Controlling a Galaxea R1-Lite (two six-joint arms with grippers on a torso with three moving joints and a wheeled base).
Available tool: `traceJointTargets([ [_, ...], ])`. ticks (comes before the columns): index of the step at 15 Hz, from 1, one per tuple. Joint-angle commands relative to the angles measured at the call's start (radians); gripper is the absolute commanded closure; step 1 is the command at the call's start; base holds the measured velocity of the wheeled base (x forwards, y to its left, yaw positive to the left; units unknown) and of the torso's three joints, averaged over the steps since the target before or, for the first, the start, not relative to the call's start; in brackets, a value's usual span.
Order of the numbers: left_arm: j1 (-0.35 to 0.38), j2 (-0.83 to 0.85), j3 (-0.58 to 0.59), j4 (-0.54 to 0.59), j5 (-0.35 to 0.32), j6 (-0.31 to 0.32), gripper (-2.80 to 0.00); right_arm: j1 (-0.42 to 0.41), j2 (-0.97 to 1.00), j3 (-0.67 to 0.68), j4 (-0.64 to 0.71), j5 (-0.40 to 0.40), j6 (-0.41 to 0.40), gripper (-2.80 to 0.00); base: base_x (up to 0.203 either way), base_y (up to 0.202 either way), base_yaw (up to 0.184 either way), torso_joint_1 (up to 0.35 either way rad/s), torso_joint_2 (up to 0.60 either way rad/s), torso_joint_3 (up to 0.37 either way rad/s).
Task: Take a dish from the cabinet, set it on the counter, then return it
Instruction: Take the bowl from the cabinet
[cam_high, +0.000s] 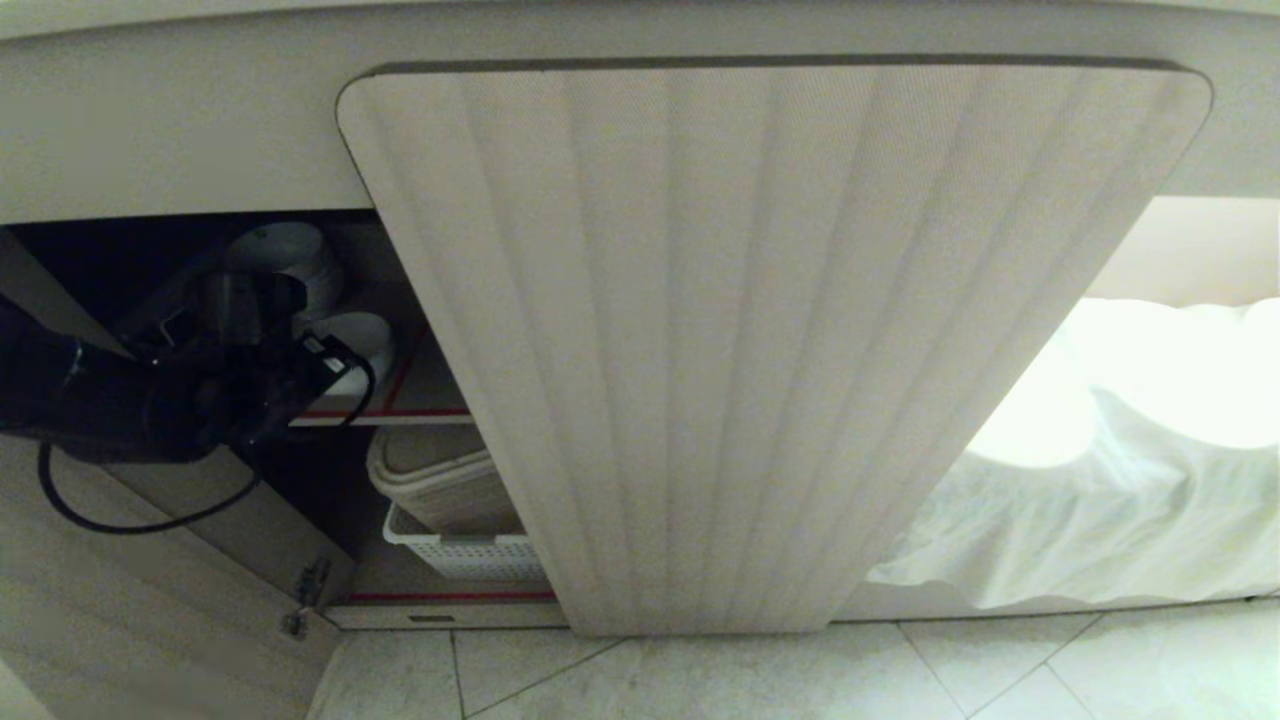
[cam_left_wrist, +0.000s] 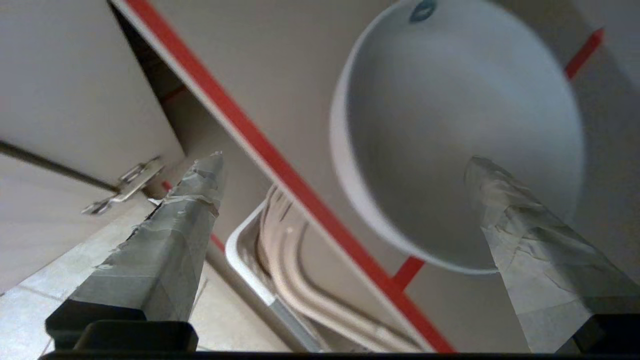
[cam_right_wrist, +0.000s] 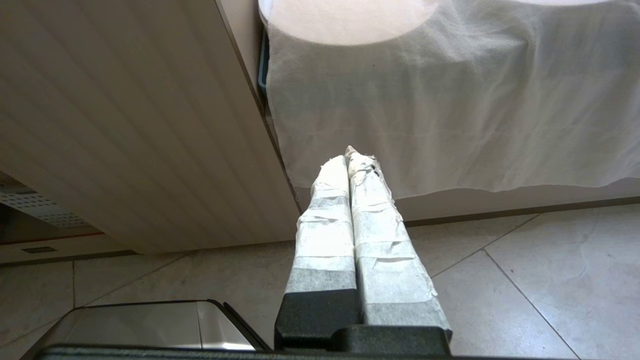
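Two taped fingers (cam_left_wrist: 165, 240) of the left gripper (cam_left_wrist: 345, 165) stand nearest to the left wrist camera, spread wide, with nothing between them. One finger is over the lower part of the cabinet, the other is in front of the wall of the dish (cam_left_wrist: 460, 130).

This dish is a small white bowl with a dark round mark near its rim. It sits on the upper shelf (cam_left_wrist: 280, 165) with the red edge, close to that edge, and its mouth is open towards the gripper. It lies ahead of the gripper and towards one finger, not in the middle of the gap. A round bowl has no long axis, so I judge that the approach depends on bringing one finger inside the rim and the other outside it.

From the head, the left gripper (cam_high: 250, 300) is already inside the open left side of the cabinet (cam_high: 780, 350), and the dish (cam_high: 365, 345) is just beside it on the shelf. A white basket (cam_high: 460, 550) with beige trays is below.

Pressed together and empty, the right gripper (cam_right_wrist: 350, 155) hangs low over the floor (cam_right_wrist: 525, 280), near a white cloth (cam_right_wrist: 450, 100), well apart from the dish. So the left arm is clearly the nearer one.
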Motion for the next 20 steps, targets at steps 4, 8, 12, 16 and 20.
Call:
traceJointTargets([
  [4, -0.008, 0.001, -0.013, -0.002, 0.003, -0.004, -2.8, 0.0, 0.0, 0.0, 0.0, 0.0, 0.001, 0.0, 0.0, 0.0, 0.0, 0.0, 0.0, 0.0],
  [8, -0.009, 0.0, -0.046, 0.025, 0.004, -0.004, -2.8, 0.0, 0.0, 0.0, 0.0, 0.0, 0.001, 0.0, 0.0, 0.0, 0.0, 0.0, 0.0, 0.0],
  [12, -0.007, 0.002, -0.063, 0.04, 0.004, -0.004, -2.8, 0.0, 0.0, 0.0, 0.0, 0.0, 0.001, 0.0, 0.0, 0.0, 0.0, 0.0, 0.0, 0.0],
  [16, 0.0, 0.013, -0.062, 0.081, 0.006, -0.007, -2.8, 0.0, 0.0, 0.0, 0.0, 0.0, 0.001, 0.0, 0.0, 0.0, 0.0, 0.0, 0.0, 0.0],
  [20, -0.001, 0.032, -0.064, 0.085, 0.006, -0.007, -2.8, 0.0, 0.0, 0.0, 0.0, 0.0, 0.001, 0.0, 0.0, 0.0, 0.0, 0.0, 0.0, 0.0],
])
